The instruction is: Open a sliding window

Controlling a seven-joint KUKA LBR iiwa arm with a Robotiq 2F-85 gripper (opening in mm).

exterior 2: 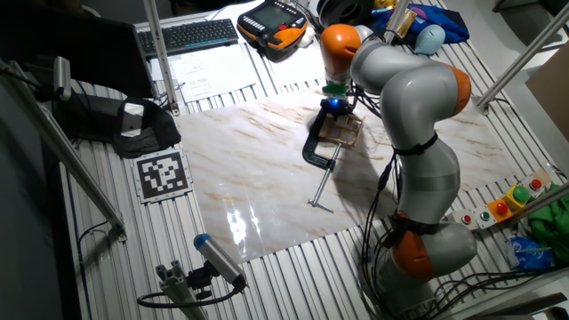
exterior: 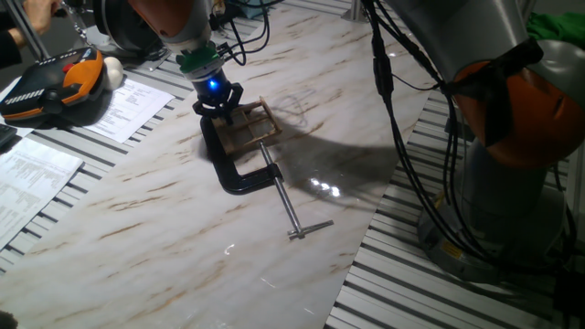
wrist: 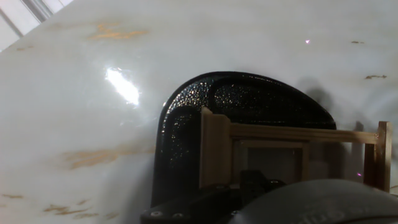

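The sliding window (exterior: 249, 125) is a small tan wood frame with pale panes, lying flat on the marble board and held by a black C-clamp (exterior: 239, 172). My gripper (exterior: 219, 107) is down at the window's left end, above the clamp's jaw, with a blue light on its wrist. Its fingers are shut, with nothing between them. In the other fixed view the gripper (exterior 2: 334, 110) is over the window (exterior 2: 341, 132). In the hand view the window's frame (wrist: 215, 147) lies on the clamp (wrist: 249, 99) just ahead.
The clamp's long steel screw (exterior: 285, 203) runs toward the board's front. A black-and-orange pendant (exterior: 57, 84) and papers (exterior: 128, 102) lie at the left. My arm's base (exterior: 512, 155) and cables stand at the right. The marble board (exterior: 137, 228) ends at a slatted table.
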